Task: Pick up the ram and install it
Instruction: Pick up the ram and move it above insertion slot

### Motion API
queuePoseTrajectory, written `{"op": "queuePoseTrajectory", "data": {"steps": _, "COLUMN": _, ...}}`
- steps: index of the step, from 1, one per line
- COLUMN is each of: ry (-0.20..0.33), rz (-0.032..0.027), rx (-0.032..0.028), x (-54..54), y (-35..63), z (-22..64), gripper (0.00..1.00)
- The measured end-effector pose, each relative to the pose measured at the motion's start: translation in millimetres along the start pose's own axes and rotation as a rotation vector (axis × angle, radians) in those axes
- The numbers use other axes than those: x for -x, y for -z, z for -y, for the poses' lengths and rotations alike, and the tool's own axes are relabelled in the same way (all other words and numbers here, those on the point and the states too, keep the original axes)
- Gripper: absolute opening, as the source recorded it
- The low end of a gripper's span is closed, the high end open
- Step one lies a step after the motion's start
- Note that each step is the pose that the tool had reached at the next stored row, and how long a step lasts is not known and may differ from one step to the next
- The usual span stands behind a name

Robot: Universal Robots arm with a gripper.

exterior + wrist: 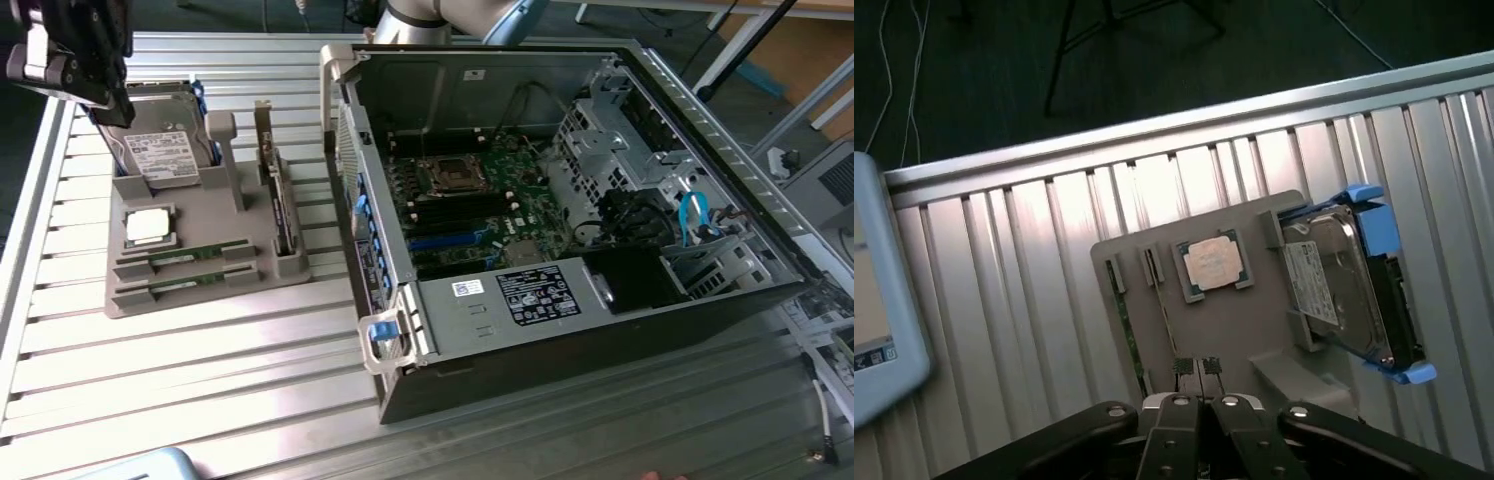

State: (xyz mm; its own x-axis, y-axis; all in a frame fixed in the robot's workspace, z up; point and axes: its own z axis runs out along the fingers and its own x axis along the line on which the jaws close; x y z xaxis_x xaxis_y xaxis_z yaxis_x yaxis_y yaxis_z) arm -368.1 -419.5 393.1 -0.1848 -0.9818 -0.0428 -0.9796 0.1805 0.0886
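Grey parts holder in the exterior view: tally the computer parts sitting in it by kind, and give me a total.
RAM sticks: 2
Processor chip: 1
Hard drive: 1
Expansion card: 1
Total: 5

Tool [1199,400] body cropped by wrist frame edge; ram [1129,330] end lost behind it. Hard drive [1324,290] label too small to read. Pale device [874,320] cut off.
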Motion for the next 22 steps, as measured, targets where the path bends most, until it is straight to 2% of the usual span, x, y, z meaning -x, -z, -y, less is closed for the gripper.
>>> {"op": "queuePoseTrajectory", "data": {"steps": 4, "ry": 0.077, "rz": -0.0068, "rx": 0.0033, "x": 0.0, "y": -0.1, "z": 0.0, "gripper": 0.11}}
{"op": "queuePoseTrajectory", "data": {"steps": 7, "ry": 0.1, "rz": -0.009, "rx": 0.004, "x": 0.0, "y": 0.0, "z": 0.0, "gripper": 0.11}}
{"op": "queuePoseTrajectory", "data": {"steps": 9, "ry": 0.11, "rz": -0.0093, "rx": -0.0001, "x": 0.0, "y": 0.0, "z": 0.0, "gripper": 0.11}}
{"op": "queuePoseTrajectory", "data": {"steps": 11, "ry": 0.121, "rz": -0.009, "rx": -0.0078, "x": 0.0, "y": 0.0, "z": 0.0, "gripper": 0.11}}
{"op": "queuePoseTrajectory", "data": {"steps": 12, "ry": 0.124, "rz": -0.0089, "rx": -0.0097, "x": 0.0, "y": -0.1, "z": 0.1, "gripper": 0.11}}
{"op": "queuePoseTrajectory", "data": {"steps": 17, "ry": 0.129, "rz": -0.0093, "rx": -0.0105, "x": 0.0, "y": -0.1, "z": 0.0, "gripper": 0.11}}
{"op": "queuePoseTrajectory", "data": {"steps": 22, "ry": 0.179, "rz": -0.0127, "rx": -0.0126, "x": -0.1, "y": -0.3, "z": 0.0, "gripper": 0.11}}
